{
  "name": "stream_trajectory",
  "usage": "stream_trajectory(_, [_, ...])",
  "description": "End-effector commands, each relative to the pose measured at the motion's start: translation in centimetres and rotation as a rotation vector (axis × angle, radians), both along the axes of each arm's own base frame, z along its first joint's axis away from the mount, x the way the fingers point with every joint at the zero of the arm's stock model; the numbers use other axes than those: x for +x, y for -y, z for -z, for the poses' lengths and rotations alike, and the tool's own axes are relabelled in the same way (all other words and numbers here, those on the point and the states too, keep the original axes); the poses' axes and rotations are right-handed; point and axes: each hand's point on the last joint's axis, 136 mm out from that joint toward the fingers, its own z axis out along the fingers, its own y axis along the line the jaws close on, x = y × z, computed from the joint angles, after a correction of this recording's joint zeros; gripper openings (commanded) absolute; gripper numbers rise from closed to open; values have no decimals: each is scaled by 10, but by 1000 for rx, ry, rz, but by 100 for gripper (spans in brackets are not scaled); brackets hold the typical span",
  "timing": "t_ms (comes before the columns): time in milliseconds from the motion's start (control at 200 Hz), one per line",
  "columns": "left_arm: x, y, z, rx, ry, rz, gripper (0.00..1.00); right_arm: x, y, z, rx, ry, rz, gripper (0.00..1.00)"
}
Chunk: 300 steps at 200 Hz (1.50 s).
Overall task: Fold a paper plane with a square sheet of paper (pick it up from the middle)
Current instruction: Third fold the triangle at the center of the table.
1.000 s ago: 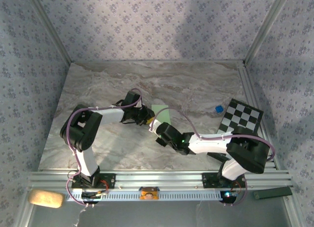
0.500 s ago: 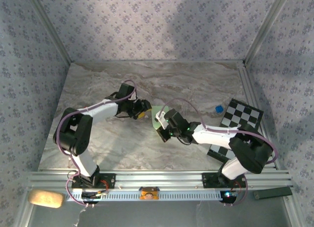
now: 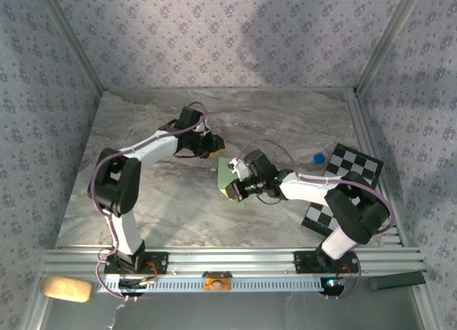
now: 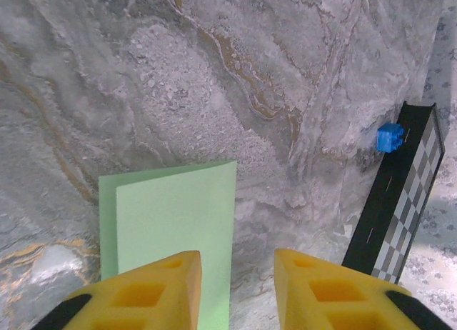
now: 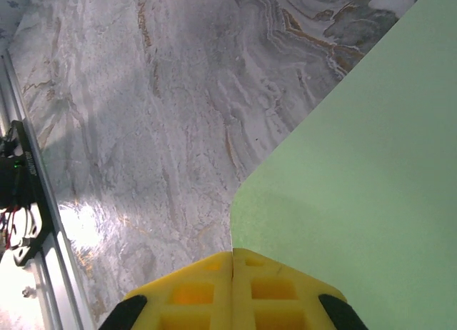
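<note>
Left claw (image 4: 237, 273) above marbled table (image 4: 214, 94)

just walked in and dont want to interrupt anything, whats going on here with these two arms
Two robot arms are working on a light green sheet of paper on a marble table, early in folding a plane. The sheet looks folded over once, one layer showing past the other. The right hand is shut on an edge of it. The left hand hovers over it with its fingers apart, holding nothing. No plane shape yet.
</note>
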Motion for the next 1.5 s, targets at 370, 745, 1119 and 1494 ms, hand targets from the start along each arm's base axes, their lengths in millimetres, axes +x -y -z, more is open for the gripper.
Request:
stream_trajectory(370, [1,25,53,12,-109,87,19,2,-8,-1,63,-109,2,0])
stream_trajectory(745, [-14,14,98,102,-176,120,17,8,-3,7,62,-155,27,0])
stream_trajectory(1119, [-22,6,110,161,-185,146,15,25,15,23,-27,-167,84,0])
stream_trajectory(1494, [-22,9,107,151,-182,143,15,38,29,34,-97,-136,128,0])
